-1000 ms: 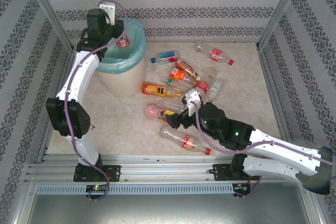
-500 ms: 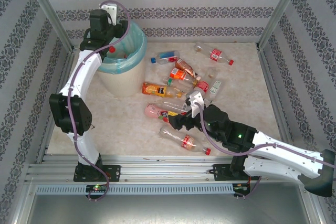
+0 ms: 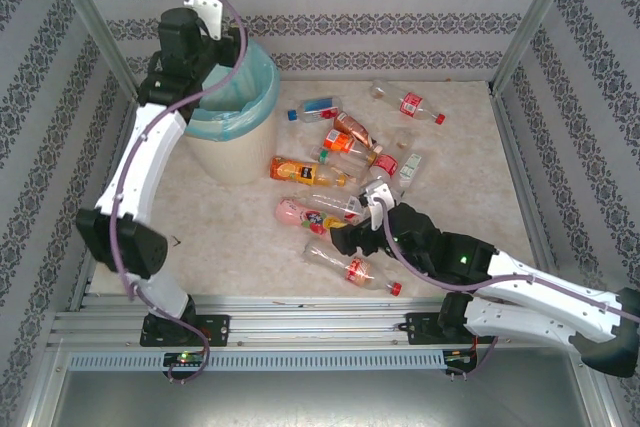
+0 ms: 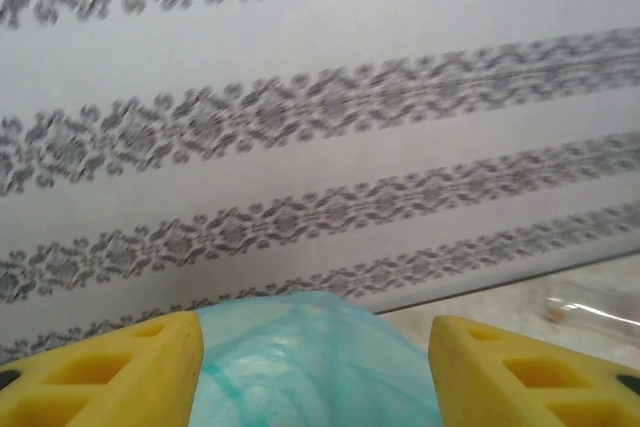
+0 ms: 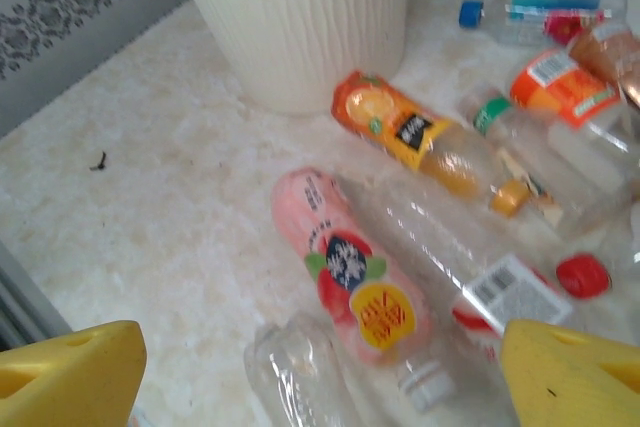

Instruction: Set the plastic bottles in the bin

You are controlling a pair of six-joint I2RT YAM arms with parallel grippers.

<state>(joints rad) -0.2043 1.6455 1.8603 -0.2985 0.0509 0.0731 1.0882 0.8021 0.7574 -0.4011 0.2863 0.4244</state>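
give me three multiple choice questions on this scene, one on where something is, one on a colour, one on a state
1. Where does the bin stand on the table in the top view?
A) near right corner
B) far left corner
C) centre

2. What colour is the bin's bag liner?
A) black
B) red
C) turquoise

3. How is the left gripper?
A) open, nothing between its fingers
B) shut on a bottle
C) shut on the bin's rim

Answers:
1 B, the bin sits far left, close to the wall.
2 C, the bag liner folded over the rim is light turquoise.
3 A, the left wrist view shows the yellow fingers wide apart above the bag liner.
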